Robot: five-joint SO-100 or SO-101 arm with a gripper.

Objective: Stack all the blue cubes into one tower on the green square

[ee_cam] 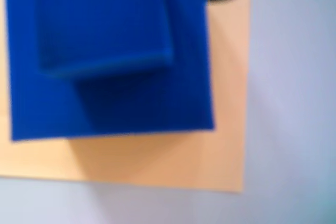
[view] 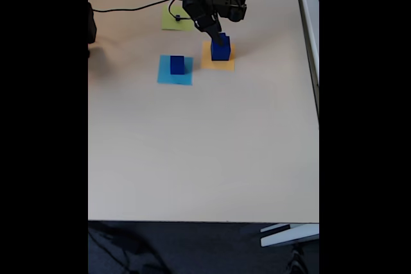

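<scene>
gripper (view: 217,38) sits on the blue stack (view: 221,50) upper middle of the fixed view, can't tell if it's gripping, so I'd pinch squarely, lift straight, head for the green square (view: 172,24)

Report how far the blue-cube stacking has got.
Nothing sits on the flat lime-green square yet. In hand: the gripper is at two stacked dark-blue cubes on the orange-yellow square; its grip is unclear. Left: another dark-blue cube waits on the light-blue square, and the tower must be built on green.

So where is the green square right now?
In the fixed view the green square lies near the table's far edge, partly under the arm, up and left of the orange square and beyond the light-blue square.
</scene>
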